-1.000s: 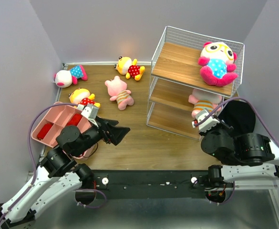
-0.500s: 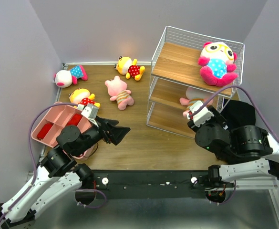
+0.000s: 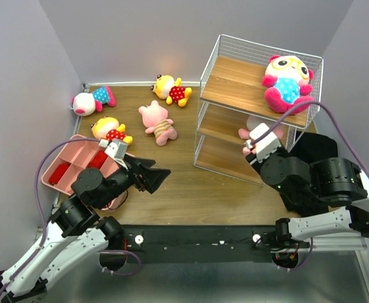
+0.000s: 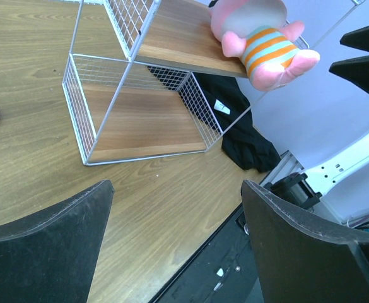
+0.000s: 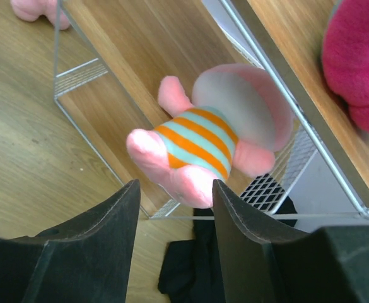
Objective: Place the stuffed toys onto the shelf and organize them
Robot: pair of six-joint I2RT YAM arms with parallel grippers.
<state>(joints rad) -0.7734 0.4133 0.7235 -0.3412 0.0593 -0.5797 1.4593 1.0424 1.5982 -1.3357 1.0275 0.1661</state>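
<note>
Striped pig (image 5: 200,142) lying on the middle tier of the shelf (image 3: 234,82), right of the overhead frame
Right gripper (image 5: 175,189) jaws apart just before the pig, apparently not touching it; left gripper (image 4: 176,189) spread wide above the table (image 3: 190,183), lower left. White-faced toy (image 3: 288,82) lies on the top tier; second striped pig (image 3: 158,123) lies on the table, upper centre

There are six stuffed toys, in three pairs. Two are white-faced with blue dotted bellies: the top-board toy (image 3: 287,81) and the far-left toy (image 3: 89,101). Two are yellow in red dotted outfits: the far yellow toy (image 3: 171,89) and the near yellow toy (image 3: 110,129). Two are pink striped pigs: the loose pig (image 3: 158,123) and the shelved pig (image 5: 203,142). There is one shelf (image 3: 234,82) of three boards, one pink tray (image 3: 70,151) and one black cloth (image 4: 247,136). There are two tools: the left tool (image 4: 176,186) and the right tool (image 5: 175,189).
</note>
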